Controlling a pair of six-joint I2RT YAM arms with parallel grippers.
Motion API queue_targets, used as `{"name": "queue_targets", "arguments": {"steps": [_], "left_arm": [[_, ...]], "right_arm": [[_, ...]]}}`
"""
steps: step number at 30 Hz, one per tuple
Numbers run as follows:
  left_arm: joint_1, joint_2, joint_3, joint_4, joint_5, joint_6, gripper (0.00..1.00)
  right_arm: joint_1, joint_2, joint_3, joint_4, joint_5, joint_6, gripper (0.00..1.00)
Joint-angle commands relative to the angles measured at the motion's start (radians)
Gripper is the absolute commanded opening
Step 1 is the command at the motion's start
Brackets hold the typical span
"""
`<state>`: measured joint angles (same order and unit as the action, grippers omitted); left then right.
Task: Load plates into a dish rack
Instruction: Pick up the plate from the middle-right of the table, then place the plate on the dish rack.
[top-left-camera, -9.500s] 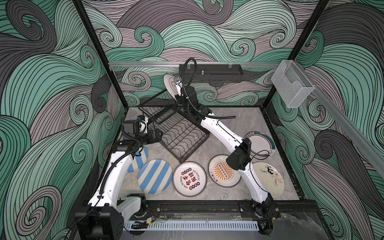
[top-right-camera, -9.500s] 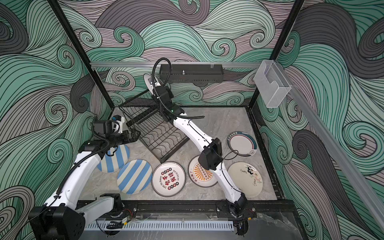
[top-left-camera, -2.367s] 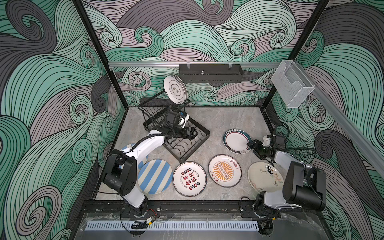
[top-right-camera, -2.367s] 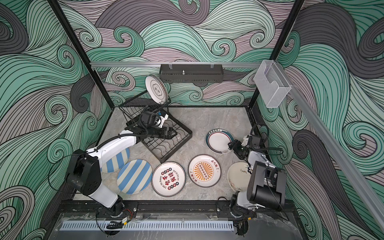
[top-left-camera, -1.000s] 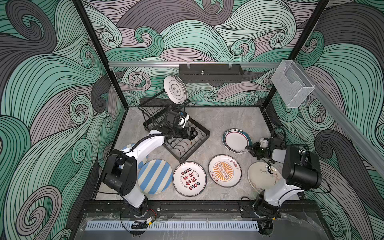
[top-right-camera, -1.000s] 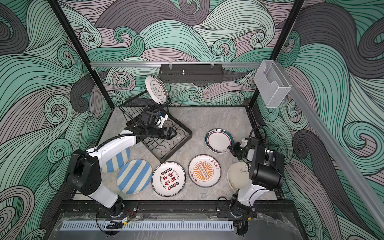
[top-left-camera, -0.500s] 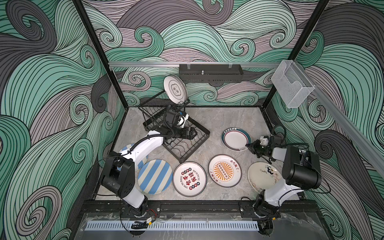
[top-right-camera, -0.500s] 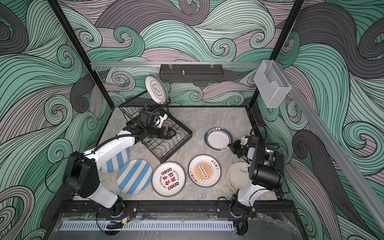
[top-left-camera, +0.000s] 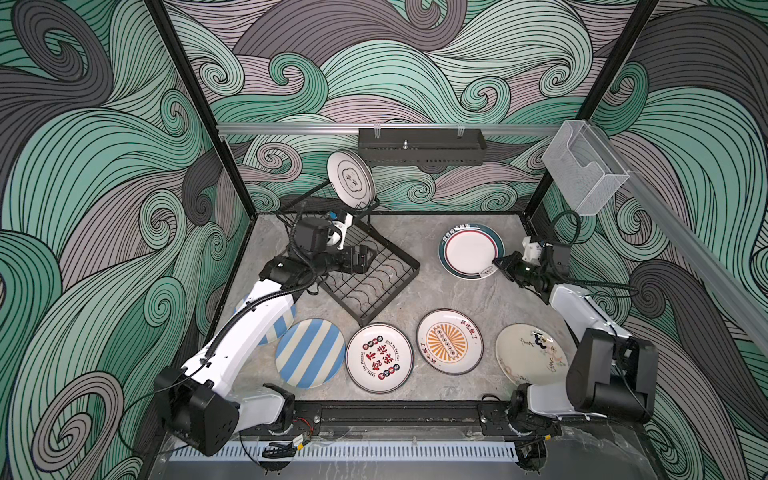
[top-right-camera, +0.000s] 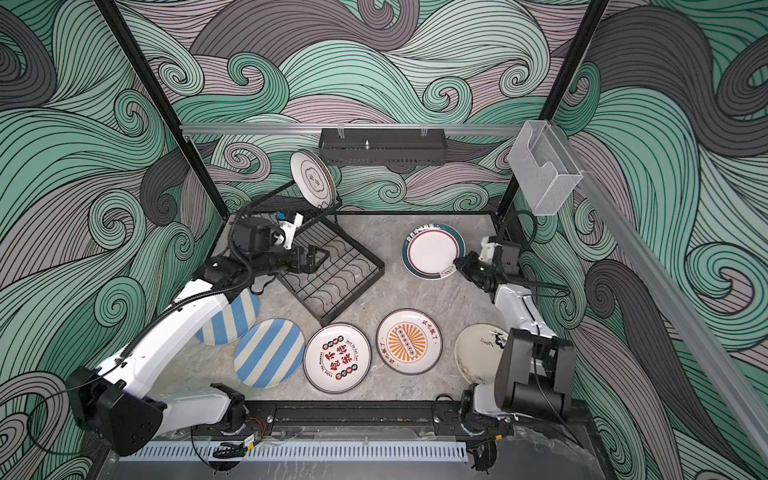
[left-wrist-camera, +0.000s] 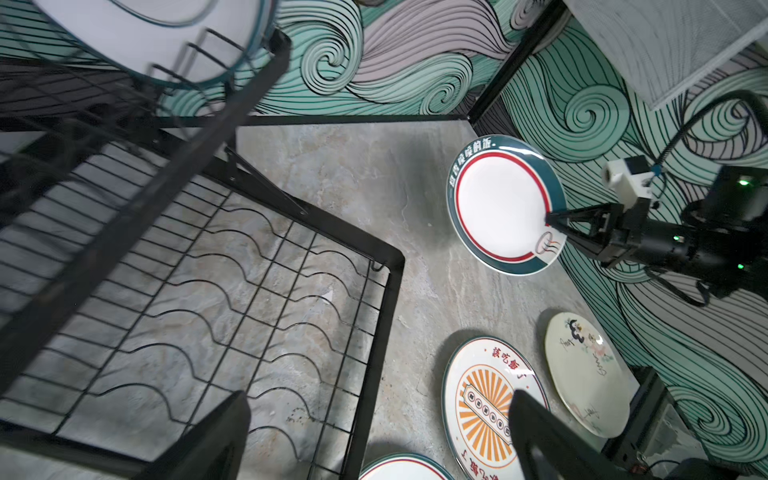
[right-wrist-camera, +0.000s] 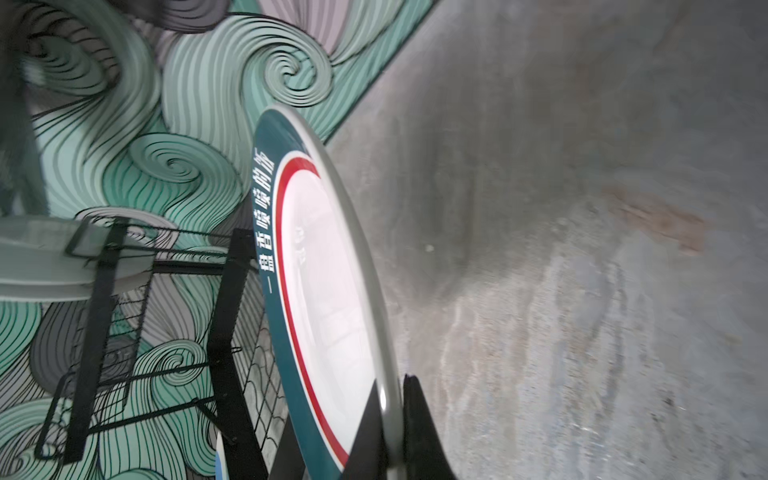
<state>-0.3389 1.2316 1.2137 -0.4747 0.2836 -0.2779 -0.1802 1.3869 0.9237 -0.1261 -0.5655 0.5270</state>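
Here, right end effector (top-left-camera: 497, 266) pinches teal-rimmed plate (top-left-camera: 467, 251); left end effector (top-left-camera: 367, 260) gapes wide over dish rack (top-left-camera: 390, 297).

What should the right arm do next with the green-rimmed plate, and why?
Probably carry the raised plate on toward the dish rack. The right gripper is shut on its rim, the rack's lower slots look free, and the left gripper hangs open above them.
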Motion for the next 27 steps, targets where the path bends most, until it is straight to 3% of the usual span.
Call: {"name": "queue_targets", "arguments": {"steps": [1,6,12,20,27], "left_arm": [[0.147,-0.060,0.025,-0.123,0.062,0.008,0.99],[0.307,-0.115,0.019,-0.188,0.058,0.065,0.99],[0.400,-0.129,-0.075,-0.122,0.078,0.037,0.99],[0.443,-0.130,-0.162,-0.047,0.152,0.021,0.99],[0.446,-0.115,-0.199,0.009,0.226,-0.013,0.98]], "right_arm": [[0.075,-0.045,0.083,-0.071,0.012,-0.050,0.00],[0.200,-0.080,0.207,-0.124,0.044,-0.048,0.00],[0.343,-0.066,0.329,-0.105,0.091,-0.042,0.00],[0.491,0.036,0.505,-0.085,0.116,-0.063,0.00],[0.598,0.132,0.653,-0.158,0.223,-0.156,0.00]]}}
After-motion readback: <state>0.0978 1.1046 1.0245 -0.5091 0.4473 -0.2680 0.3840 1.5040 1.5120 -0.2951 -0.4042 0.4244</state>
